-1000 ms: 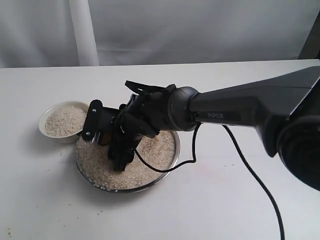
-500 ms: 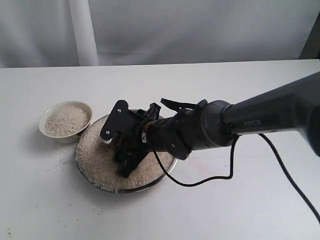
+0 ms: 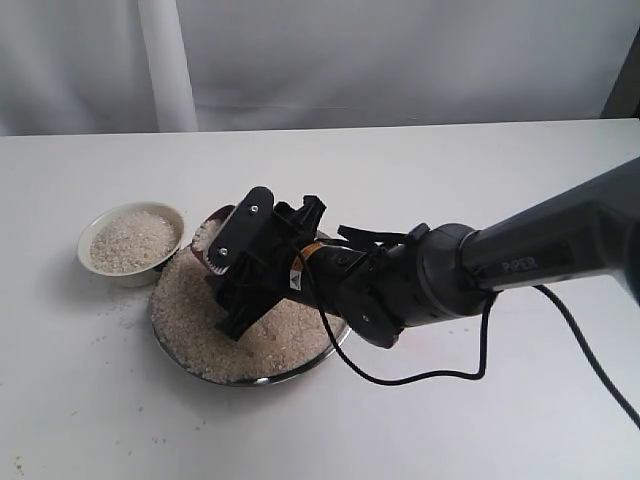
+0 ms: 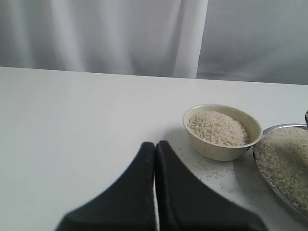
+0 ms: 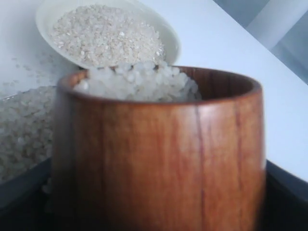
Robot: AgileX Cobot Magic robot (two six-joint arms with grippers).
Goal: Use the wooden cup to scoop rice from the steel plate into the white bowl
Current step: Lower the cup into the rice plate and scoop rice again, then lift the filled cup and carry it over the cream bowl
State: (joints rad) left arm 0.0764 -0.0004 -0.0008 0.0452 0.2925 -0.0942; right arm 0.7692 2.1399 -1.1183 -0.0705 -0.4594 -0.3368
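Right gripper (image 3: 228, 272) grips the cup (image 5: 159, 154), apparently brimful of rice (image 5: 139, 82); carry it level toward the bowl (image 3: 112, 273) near the left edge of the table (image 3: 450, 420).

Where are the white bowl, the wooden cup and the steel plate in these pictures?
white bowl (image 4: 216, 150), left wrist view, on its outer wall.
wooden cup (image 5: 163, 159), right wrist view, on its outer side.
steel plate (image 3: 265, 380), exterior view, on the rim nearest the camera.

The white table (image 3: 480, 170) carries a steel plate (image 3: 268, 379) heaped with rice (image 3: 185, 325) and, just beside it, a white bowl (image 3: 120, 279) also filled with rice. Loose grains (image 3: 110, 325) lie scattered around both, and a black cable (image 3: 590, 360) trails across the right side.
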